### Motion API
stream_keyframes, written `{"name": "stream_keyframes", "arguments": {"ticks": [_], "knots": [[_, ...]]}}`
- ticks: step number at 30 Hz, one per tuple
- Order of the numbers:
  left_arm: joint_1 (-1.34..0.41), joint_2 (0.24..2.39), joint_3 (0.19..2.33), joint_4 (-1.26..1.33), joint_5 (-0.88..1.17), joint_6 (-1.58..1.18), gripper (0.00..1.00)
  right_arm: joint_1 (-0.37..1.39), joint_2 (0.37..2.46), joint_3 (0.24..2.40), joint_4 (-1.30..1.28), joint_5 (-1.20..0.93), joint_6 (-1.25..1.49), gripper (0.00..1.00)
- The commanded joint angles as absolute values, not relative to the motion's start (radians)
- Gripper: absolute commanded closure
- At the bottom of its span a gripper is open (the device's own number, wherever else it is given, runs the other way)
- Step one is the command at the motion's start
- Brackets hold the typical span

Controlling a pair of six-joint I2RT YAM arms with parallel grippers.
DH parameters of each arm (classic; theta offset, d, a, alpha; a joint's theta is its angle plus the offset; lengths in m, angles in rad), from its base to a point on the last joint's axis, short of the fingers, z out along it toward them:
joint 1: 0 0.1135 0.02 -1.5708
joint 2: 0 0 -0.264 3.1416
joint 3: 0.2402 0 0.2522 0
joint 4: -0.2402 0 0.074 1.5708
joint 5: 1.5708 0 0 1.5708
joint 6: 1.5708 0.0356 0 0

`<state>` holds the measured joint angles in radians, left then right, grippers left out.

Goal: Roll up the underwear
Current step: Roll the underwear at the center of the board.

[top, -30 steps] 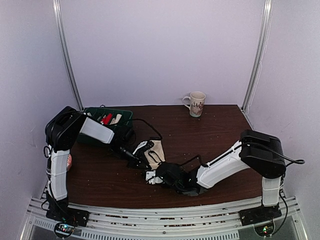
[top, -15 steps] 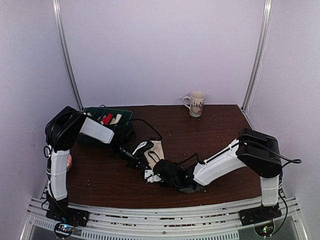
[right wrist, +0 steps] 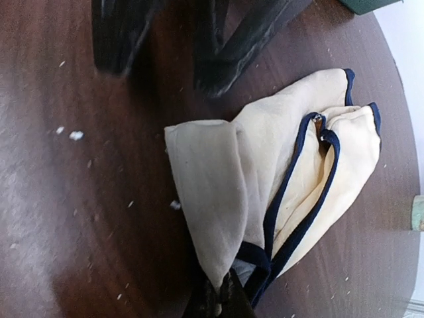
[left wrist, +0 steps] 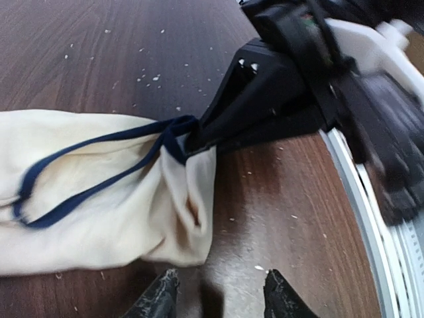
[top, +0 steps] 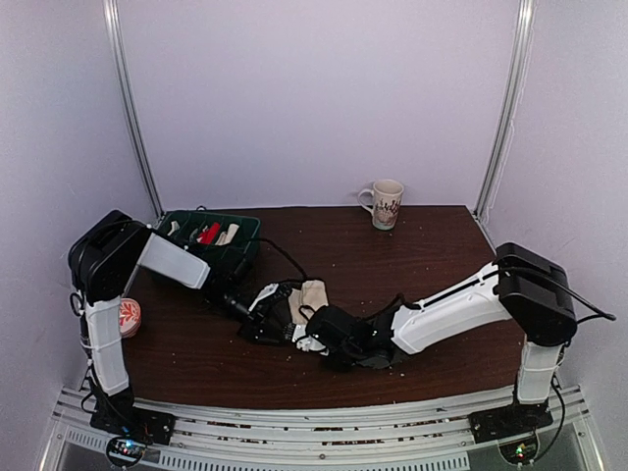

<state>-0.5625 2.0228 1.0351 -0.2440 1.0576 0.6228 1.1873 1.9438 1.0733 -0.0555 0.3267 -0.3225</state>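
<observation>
The underwear [right wrist: 265, 179], cream with navy trim, lies bunched on the dark wooden table [top: 432, 255]. My right gripper [right wrist: 222, 298] is shut on its near corner, where cream cloth and navy trim meet. In the left wrist view the underwear [left wrist: 99, 192] lies to the left, with the right gripper's black body [left wrist: 265, 99] pinching the trim. My left gripper [left wrist: 220, 298] stands open just short of the cloth's edge, with only bare table between its fingertips. From above, both grippers meet at the underwear [top: 312, 292], the left gripper [top: 265, 319] on its left and the right gripper [top: 312, 337] just below it.
A white patterned mug [top: 385, 203] stands at the table's back edge. A green bin [top: 211, 240] holding several small items sits at the back left. A small round red-and-white object [top: 129, 316] lies at the left edge. White crumbs dot the wood.
My left gripper has opened, let go of the underwear and drawn back a little. My right gripper has shut on the underwear's corner.
</observation>
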Motion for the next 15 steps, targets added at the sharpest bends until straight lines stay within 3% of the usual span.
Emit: {"name": "stream_keyframes", "arguments": {"ticks": [1, 7, 15], "knots": [[-0.555, 1.897, 0.957, -0.112, 1.024, 0.652, 0.5, 1.19, 1.852, 1.012, -0.154, 0.184, -0.133, 0.99], [-0.557, 1.824, 0.866, 0.006, 1.007, 0.653, 0.41, 1.193, 1.877, 1.084, -0.277, 0.019, -0.039, 0.99], [-0.572, 1.746, 0.79, 0.062, 1.003, 0.722, 0.42, 1.183, 2.058, 1.382, -0.534, -0.173, -0.014, 0.97]]}}
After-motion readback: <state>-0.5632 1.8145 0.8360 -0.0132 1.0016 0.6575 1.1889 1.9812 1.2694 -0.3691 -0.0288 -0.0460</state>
